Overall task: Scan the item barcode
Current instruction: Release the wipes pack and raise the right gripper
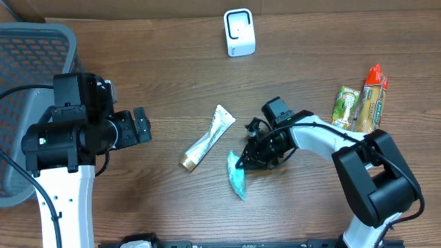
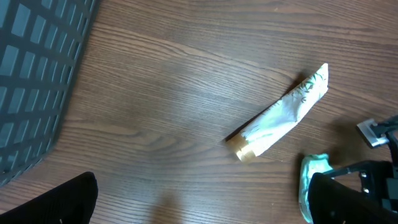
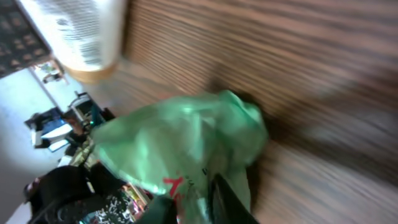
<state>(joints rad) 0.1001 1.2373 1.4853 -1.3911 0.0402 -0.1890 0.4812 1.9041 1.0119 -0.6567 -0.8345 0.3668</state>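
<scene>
Right gripper (image 1: 242,162) meets the upper end of the green packet (image 1: 237,180), which lies on the desk (image 1: 165,62) near the tube (image 1: 207,138); whether it grips cannot be told. Left gripper (image 1: 145,125) wide, empty.

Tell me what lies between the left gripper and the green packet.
A white tube with a gold cap lies between the left gripper and green packet, seen overhead.

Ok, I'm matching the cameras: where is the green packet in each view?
Overhead: green packet just below centre.
Left wrist: packet at bottom right.
Right wrist: packet fills the middle.
Shared landmark: white tube with gold cap.
</scene>
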